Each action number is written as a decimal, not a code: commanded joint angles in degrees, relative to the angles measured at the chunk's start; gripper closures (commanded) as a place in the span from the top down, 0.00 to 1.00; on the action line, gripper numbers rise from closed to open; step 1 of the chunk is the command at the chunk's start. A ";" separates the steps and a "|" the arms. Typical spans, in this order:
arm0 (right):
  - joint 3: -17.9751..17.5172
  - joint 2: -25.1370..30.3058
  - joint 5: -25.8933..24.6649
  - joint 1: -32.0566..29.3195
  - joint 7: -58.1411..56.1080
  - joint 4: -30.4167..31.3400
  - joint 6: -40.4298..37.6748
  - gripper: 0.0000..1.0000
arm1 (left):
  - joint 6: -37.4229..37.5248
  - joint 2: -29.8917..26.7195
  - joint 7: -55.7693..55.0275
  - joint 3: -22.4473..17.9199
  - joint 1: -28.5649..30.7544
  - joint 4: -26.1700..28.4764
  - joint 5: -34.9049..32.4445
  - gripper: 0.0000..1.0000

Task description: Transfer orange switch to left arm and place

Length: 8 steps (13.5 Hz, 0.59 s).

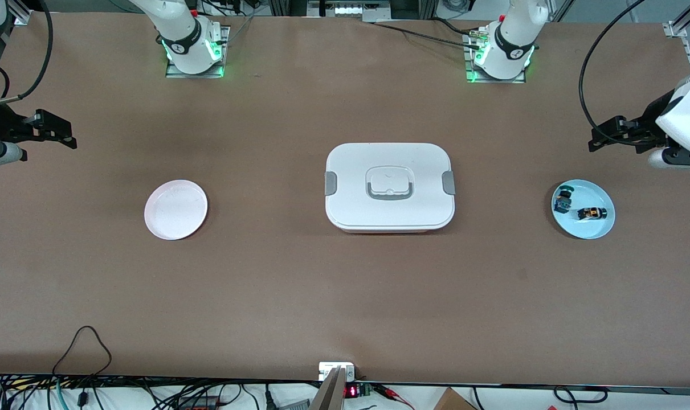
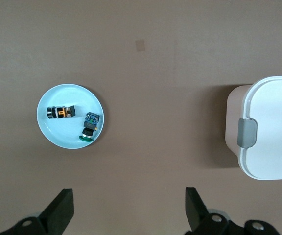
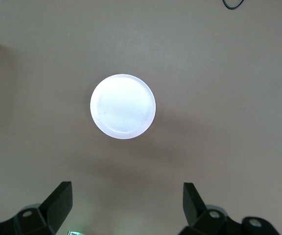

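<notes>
The orange switch (image 1: 592,213) lies on its side on a light blue plate (image 1: 590,228) toward the left arm's end of the table, black with an orange band (image 2: 61,112). My left gripper (image 1: 598,139) hangs open over the bare table beside that plate (image 2: 62,134), its fingers (image 2: 62,208) wide apart with nothing between them. The white lidded box (image 1: 389,187) sits in the middle of the table, and its grey clip shows in the left wrist view (image 2: 246,133). My right gripper (image 1: 65,134) hangs open and empty (image 3: 127,200) at the right arm's end.
A second small switch with green and blue parts (image 1: 563,199) shares the blue plate (image 2: 89,127). A pale pink plate (image 1: 175,209) lies empty toward the right arm's end (image 3: 123,106). Cables run along the table edge nearest the camera.
</notes>
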<state>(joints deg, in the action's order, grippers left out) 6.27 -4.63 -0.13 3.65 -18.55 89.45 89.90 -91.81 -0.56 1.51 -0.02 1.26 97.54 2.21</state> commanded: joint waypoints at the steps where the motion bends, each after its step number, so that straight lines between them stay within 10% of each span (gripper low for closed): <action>1: -0.12 0.32 0.39 -0.31 -0.79 0.02 0.10 1.00 | -2.41 -2.96 -0.98 0.71 -0.12 3.97 0.78 1.00; 8: -0.12 0.32 0.48 -0.31 -0.79 0.02 0.10 1.00 | -1.19 -5.68 -3.88 3.00 0.59 3.62 -0.10 1.00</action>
<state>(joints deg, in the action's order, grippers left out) 6.27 -4.63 -0.12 3.65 -18.55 89.45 89.90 -93.57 -3.64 -2.08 2.83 1.35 99.84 2.23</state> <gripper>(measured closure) 0.000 0.000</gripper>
